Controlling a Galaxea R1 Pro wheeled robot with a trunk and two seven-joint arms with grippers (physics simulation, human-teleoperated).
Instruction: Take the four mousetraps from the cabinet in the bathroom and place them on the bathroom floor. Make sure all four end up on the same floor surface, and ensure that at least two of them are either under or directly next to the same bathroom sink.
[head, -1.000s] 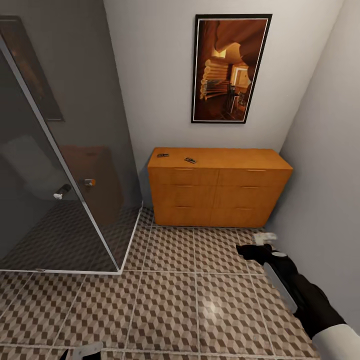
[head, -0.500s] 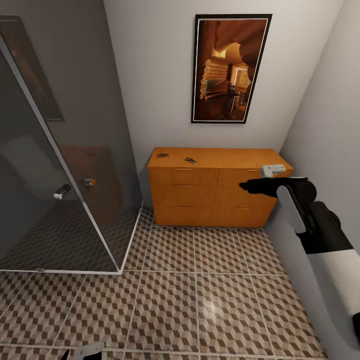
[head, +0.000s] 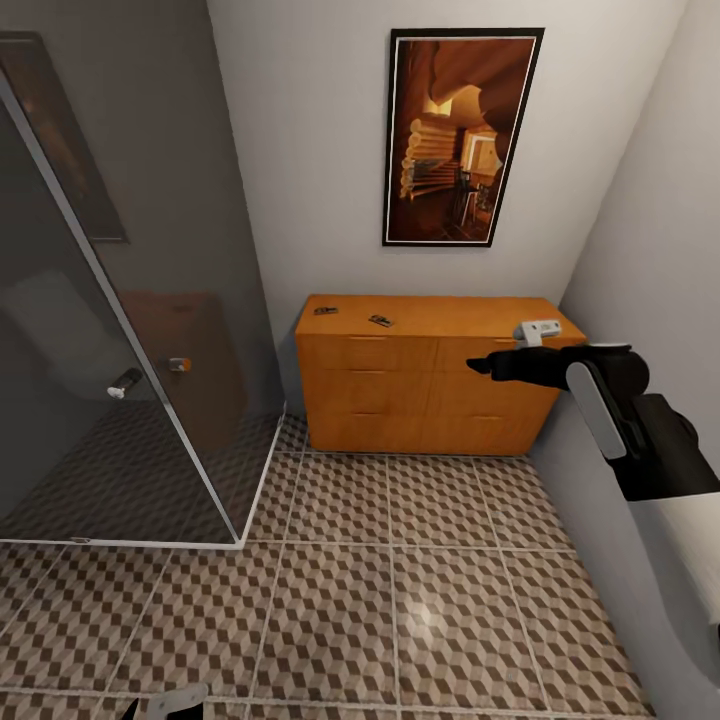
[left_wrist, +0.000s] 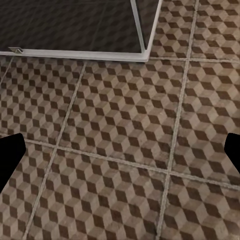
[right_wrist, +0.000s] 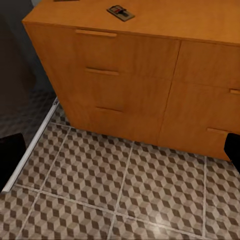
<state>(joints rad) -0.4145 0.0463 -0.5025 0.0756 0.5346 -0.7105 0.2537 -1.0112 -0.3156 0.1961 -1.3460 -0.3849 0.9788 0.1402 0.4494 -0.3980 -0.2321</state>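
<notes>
I count two mousetraps on top of the cabinet (head: 438, 378), one (head: 325, 311) near its back left corner and one (head: 380, 321) just right of it. My right jaws (head: 478, 366) hang empty and spread before the cabinet's front. My left jaws (left_wrist: 120, 150), also spread, hover over the bathroom floor (head: 330, 600).

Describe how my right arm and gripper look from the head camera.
The right arm has matte black segments with a white strip along the forearm and a pale grey-white upper section. The right gripper is black and tapering, with a small white block mounted above it.
</notes>
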